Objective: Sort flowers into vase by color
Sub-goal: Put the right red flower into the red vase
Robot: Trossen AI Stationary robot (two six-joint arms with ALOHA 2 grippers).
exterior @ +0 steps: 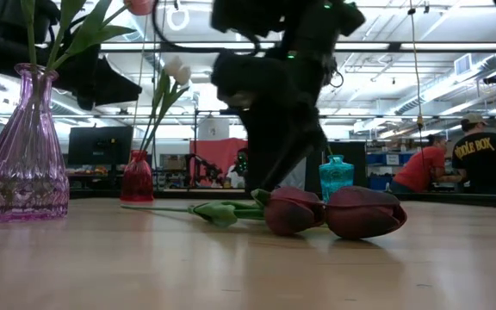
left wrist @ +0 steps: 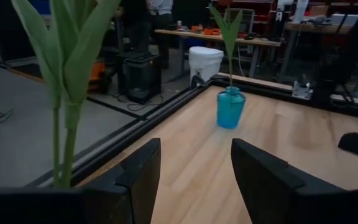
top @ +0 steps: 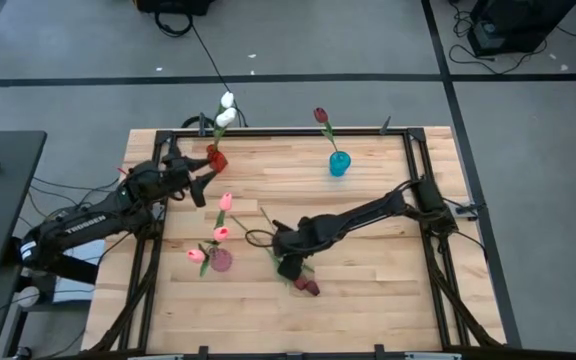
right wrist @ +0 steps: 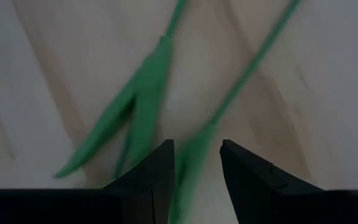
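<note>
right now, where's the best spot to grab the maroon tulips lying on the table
Grip a thin green stem, not the buds. The maroon tulips lie flat on the table, so coming straight down from above looks best, fingers either side of the stem. The right gripper is already placed that way, a stem running between its open fingers. The bud heads are rounded and likely to slip.

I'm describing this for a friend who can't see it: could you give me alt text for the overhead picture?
Seen from above, the right claw reaches down over dark red tulips lying on a wooden table. The left claw sits open beside a red vase of white tulips; a pink vase holds pink tulips, a blue vase one dark red.
</note>
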